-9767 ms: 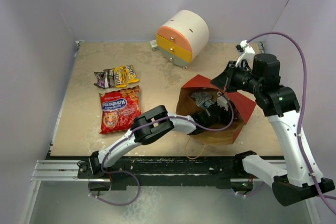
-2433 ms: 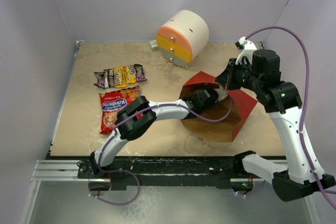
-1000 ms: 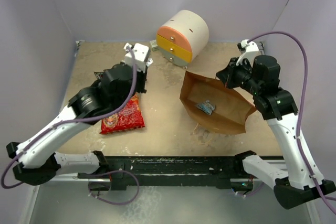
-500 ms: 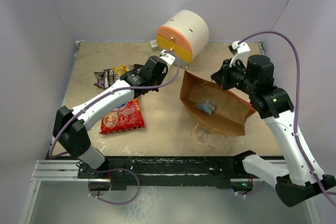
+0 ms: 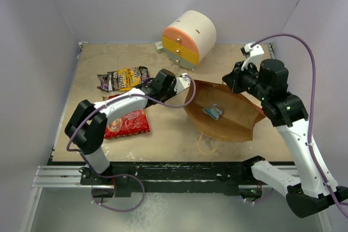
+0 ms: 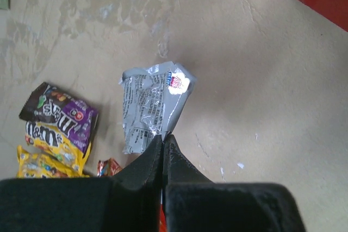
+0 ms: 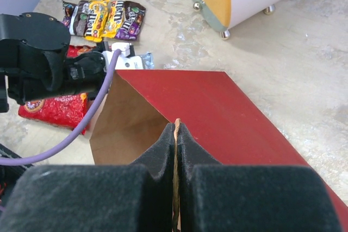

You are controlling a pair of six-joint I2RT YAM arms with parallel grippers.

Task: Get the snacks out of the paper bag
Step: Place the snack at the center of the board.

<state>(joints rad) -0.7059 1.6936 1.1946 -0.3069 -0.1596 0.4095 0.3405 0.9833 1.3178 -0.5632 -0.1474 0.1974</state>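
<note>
The paper bag (image 5: 239, 129) lies tilted on the table with its brown inside showing. My right gripper (image 5: 235, 80) is shut on one of its string handles, seen in the right wrist view (image 7: 175, 129). One silver foil packet (image 5: 213, 111) lies inside the bag. My left gripper (image 5: 182, 82) is just left of the bag's mouth, shut on the corner of a second silver foil packet (image 6: 152, 107), which hangs from the closed jaws (image 6: 163, 137). The red crisp packet (image 5: 128, 120) and the small candy packets (image 5: 122, 78) lie on the table to the left.
The round white cabinet (image 5: 189, 39) with orange-yellow drawers stands at the back, behind the bag. The bag's other string handle (image 5: 206, 144) lies on the table in front of it. White walls close in the table on the left, back and right.
My left gripper has moved from beside the cabinet toward me, to the left of the bag's mouth, with its elbow folded back. The right gripper still holds the bag by a string handle.
</note>
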